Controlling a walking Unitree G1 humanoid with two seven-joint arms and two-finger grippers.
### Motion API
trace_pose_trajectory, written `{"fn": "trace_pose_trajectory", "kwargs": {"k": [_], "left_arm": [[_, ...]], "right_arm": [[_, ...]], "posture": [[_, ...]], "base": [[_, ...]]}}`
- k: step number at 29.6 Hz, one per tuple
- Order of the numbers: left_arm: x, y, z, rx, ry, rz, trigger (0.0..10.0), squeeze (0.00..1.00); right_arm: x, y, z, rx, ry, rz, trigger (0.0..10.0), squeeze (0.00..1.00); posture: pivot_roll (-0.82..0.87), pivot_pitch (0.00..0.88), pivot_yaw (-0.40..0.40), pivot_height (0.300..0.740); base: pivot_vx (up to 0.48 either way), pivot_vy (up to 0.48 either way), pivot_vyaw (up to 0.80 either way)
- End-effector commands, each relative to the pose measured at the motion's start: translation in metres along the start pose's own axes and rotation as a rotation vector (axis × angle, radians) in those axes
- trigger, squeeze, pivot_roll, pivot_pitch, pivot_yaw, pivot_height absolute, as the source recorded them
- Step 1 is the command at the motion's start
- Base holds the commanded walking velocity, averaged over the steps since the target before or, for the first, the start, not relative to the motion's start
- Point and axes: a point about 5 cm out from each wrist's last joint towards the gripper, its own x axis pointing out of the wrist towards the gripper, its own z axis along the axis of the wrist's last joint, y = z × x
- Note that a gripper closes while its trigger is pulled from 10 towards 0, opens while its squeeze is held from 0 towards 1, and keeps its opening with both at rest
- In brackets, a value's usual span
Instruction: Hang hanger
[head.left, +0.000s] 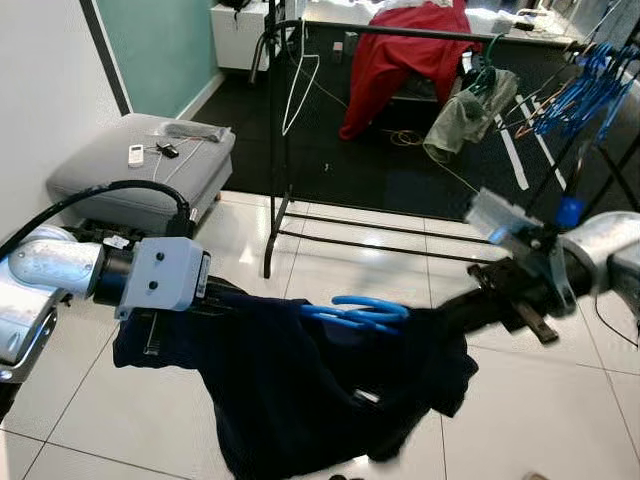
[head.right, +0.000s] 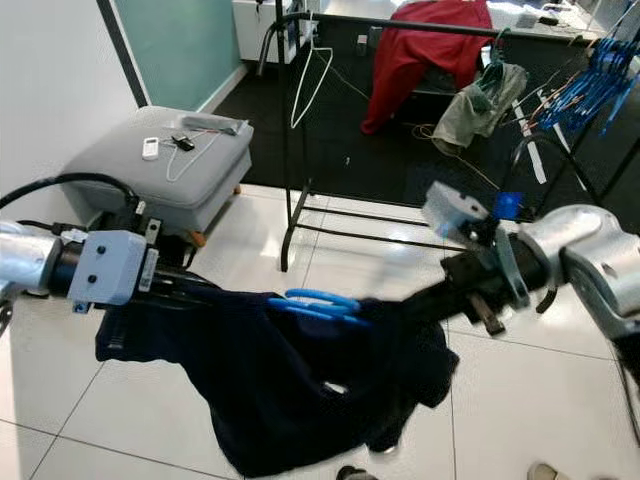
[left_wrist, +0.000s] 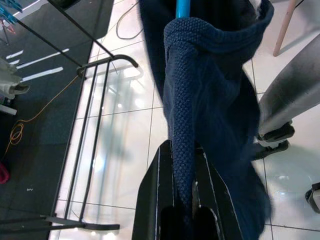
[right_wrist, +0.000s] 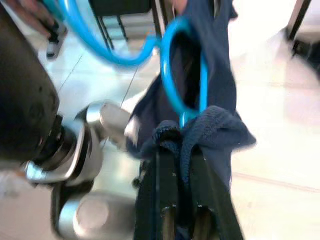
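Navy sweater (head.left: 300, 390) on a blue hanger (head.left: 360, 313) sags between the left gripper (left_wrist: 184, 200) and right gripper (right_wrist: 181, 200), both clamped on knit; lifting level toward the rack (head.left: 400, 32) seems best.

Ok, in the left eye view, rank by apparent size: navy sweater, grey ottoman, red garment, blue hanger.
1. navy sweater, though nearness to the camera inflates it.
2. grey ottoman.
3. red garment, farther off, so its rank against the ottoman is unsure.
4. blue hanger.

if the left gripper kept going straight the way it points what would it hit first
Probably the blue hanger inside the navy sweater that the left gripper already pinches, then the right gripper; depth is unclear.
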Motion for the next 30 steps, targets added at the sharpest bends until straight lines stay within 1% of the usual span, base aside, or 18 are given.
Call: {"fn": "trace_pose_trajectory", "kwargs": {"k": [1,2,5,9,12,14,16,18,21,22,23,24,25,26,27,28,29,30], "left_arm": [[0.003,-0.004,0.001,0.005,-0.006,-0.013,10.0,0.00],[0.006,-0.006,0.000,-0.006,-0.020,-0.020,10.0,0.00],[0.008,-0.007,0.000,-0.013,-0.028,-0.023,10.0,0.00],[0.015,-0.011,0.002,-0.072,-0.101,-0.003,10.0,0.00],[0.018,-0.014,0.002,-0.115,-0.142,0.009,10.0,0.00],[0.018,-0.014,0.002,-0.115,-0.142,0.009,10.0,0.00],[0.018,-0.014,0.000,-0.165,-0.171,0.032,10.0,0.00],[0.018,-0.014,0.000,-0.165,-0.171,0.032,10.0,0.00],[0.017,-0.014,-0.002,-0.207,-0.180,0.060,10.0,0.00],[0.017,-0.014,-0.002,-0.207,-0.180,0.060,10.0,0.00],[0.017,-0.012,-0.007,-0.255,-0.165,0.114,10.0,0.00],[0.017,-0.012,-0.007,-0.255,-0.165,0.114,10.0,0.00],[0.017,-0.008,-0.015,-0.316,-0.136,0.195,10.0,0.00],[0.017,-0.008,-0.015,-0.316,-0.136,0.195,10.0,0.00],[0.016,-0.005,-0.023,-0.366,-0.106,0.274,10.0,0.00],[0.015,-0.002,-0.032,-0.425,-0.070,0.363,10.0,0.00],[0.015,-0.002,-0.032,-0.425,-0.070,0.363,10.0,0.00],[0.014,0.000,-0.040,-0.485,-0.048,0.439,10.0,0.00]], "right_arm": [[-0.002,-0.002,0.008,-0.008,-0.040,-0.027,10.0,0.59],[0.000,-0.005,0.010,-0.028,-0.054,-0.047,10.0,1.00],[0.002,-0.006,0.011,-0.046,-0.057,-0.061,10.0,1.00],[0.000,-0.015,0.016,-0.086,-0.104,-0.128,10.0,1.00],[0.000,-0.016,0.011,-0.109,-0.072,-0.143,10.0,1.00],[0.000,-0.016,0.011,-0.109,-0.072,-0.143,10.0,1.00],[-0.003,-0.020,0.008,-0.135,-0.045,-0.207,10.0,1.00],[-0.003,-0.020,0.008,-0.135,-0.045,-0.207,10.0,1.00],[-0.008,-0.027,0.013,-0.158,-0.066,-0.301,10.0,1.00],[-0.008,-0.027,0.013,-0.158,-0.066,-0.301,10.0,1.00],[-0.016,-0.032,0.022,-0.175,-0.148,-0.397,10.0,0.78],[-0.016,-0.032,0.022,-0.175,-0.148,-0.397,10.0,0.78],[-0.027,-0.037,0.034,-0.185,-0.279,-0.512,10.0,0.10],[-0.027,-0.037,0.034,-0.185,-0.279,-0.512,10.0,0.10],[-0.038,-0.039,0.045,-0.197,-0.416,-0.621,10.0,0.00],[-0.053,-0.038,0.055,-0.189,-0.583,-0.725,10.0,0.00],[-0.053,-0.038,0.055,-0.189,-0.583,-0.725,10.0,0.00],[-0.065,-0.036,0.062,-0.188,-0.708,-0.808,10.0,0.00]], "posture": [[-0.10,0.088,-0.032,0.740],[-0.10,0.087,-0.030,0.740],[-0.10,0.088,-0.030,0.740],[-0.10,0.089,-0.028,0.740],[-0.10,0.091,-0.028,0.740],[-0.10,0.091,-0.028,0.740],[-0.10,0.094,-0.027,0.740],[-0.10,0.094,-0.027,0.740],[-0.09,0.092,-0.026,0.740],[-0.09,0.092,-0.026,0.740],[-0.09,0.092,-0.020,0.740],[-0.09,0.092,-0.020,0.740],[-0.09,0.094,-0.021,0.740],[-0.09,0.094,-0.021,0.740],[-0.09,0.092,-0.019,0.740],[-0.09,0.093,-0.003,0.740],[-0.09,0.093,-0.003,0.740],[-0.09,0.093,-0.003,0.740]], "base": [[0.000,0.000,0.00],[0.000,0.000,0.00],[0.000,0.000,0.00],[0.000,0.000,0.00],[0.000,0.000,0.00],[0.000,0.000,0.00],[0.000,0.000,0.00],[0.000,0.000,0.00],[0.000,0.000,0.00],[0.000,0.000,0.00],[0.000,0.000,0.00],[0.000,0.000,0.00],[0.000,0.000,0.00],[0.000,0.000,0.00],[0.000,0.000,0.00],[0.000,0.000,0.00],[0.000,0.000,0.00],[0.000,0.000,0.00]]}}
